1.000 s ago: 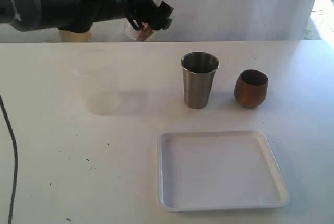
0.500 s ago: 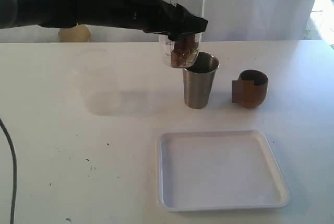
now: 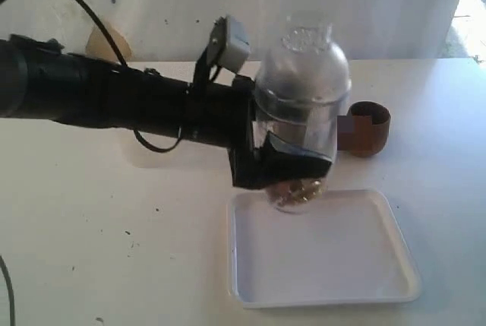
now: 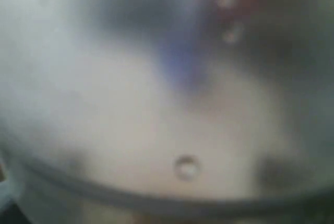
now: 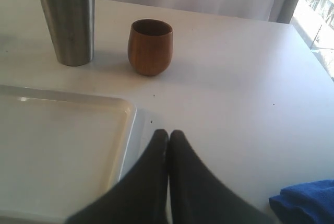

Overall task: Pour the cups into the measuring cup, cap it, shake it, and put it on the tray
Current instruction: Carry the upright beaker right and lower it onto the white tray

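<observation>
Item under inspection: tall clear plastic measuring cup (image 3: pixel 304 109), cylindrical, capped with a clear dome-shaped lid (image 3: pixel 305 52) that has a short neck. It is held roughly upright with the dome end up. Small brown pieces (image 3: pixel 298 189) lie at its base. No printed scale can be read on its wall at this angle.

The left gripper (image 3: pixel 292 166), black, pinches the lower part of the measuring cup, one jaw on either side. The left wrist view shows only blurred clear plastic close against the lens.

Below the left jaws lies the shallow white rectangular plastic tray (image 3: pixel 326 261), and the cup's base hangs well above it. The base does not touch the tray. The tray floor on the near side of the jaws is bare.

Beyond the left jaws, the rounded dark-brown wooden cup (image 3: pixel 370 125) shows partly past the cylinder.

The right gripper (image 5: pixel 168 136), black, has its jaws pressed together and holds nothing. It hovers just beside the tray's corner. Ahead of these jaws the wooden cup (image 5: pixel 150 47) stands upright on the white table (image 5: pixel 235 78), with the tapered stainless-steel tumbler (image 5: pixel 67 23) near it, the two not touching. Both are off the tray. A blue cloth (image 5: pixel 308 203) lies off to one side of the jaws. Open tabletop lies between the right jaws and the cups.
</observation>
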Controlling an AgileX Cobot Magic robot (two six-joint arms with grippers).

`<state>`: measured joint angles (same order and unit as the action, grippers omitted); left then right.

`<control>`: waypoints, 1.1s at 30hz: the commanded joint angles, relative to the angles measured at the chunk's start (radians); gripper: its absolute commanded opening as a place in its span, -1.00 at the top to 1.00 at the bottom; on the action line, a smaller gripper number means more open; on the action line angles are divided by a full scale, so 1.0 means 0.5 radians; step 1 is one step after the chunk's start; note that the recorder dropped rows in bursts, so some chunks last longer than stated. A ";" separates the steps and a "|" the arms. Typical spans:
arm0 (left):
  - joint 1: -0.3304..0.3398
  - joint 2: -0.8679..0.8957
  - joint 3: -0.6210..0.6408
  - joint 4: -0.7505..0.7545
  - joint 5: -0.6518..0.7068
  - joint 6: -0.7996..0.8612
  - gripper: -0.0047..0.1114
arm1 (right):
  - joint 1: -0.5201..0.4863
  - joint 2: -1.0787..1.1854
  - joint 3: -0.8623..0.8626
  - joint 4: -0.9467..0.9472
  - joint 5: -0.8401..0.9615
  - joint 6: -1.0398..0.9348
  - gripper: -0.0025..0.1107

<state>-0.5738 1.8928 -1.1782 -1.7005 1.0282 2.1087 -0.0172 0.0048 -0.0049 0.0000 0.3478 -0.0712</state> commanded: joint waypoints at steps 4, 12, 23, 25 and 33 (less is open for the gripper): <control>-0.272 0.139 0.002 -0.088 -0.133 0.019 0.92 | -0.004 -0.010 0.010 0.000 -0.007 0.002 0.96; -0.332 0.344 -0.114 -0.088 -0.112 0.019 0.92 | -0.004 -0.010 0.010 0.000 -0.007 0.002 0.96; -0.332 0.545 -0.424 -0.088 -0.220 0.019 0.92 | -0.004 -0.010 0.010 0.000 -0.007 0.002 0.96; -0.332 0.577 -0.460 -0.088 -0.247 0.019 0.92 | -0.004 -0.010 0.010 0.000 -0.007 0.002 0.96; -0.332 0.667 -0.532 -0.088 -0.246 0.019 0.92 | -0.004 -0.010 0.010 0.000 -0.007 0.002 0.96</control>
<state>-0.7361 2.2288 -1.4301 -1.7128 0.8845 2.1193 -0.0172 0.0048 -0.0049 0.0000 0.3478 -0.0712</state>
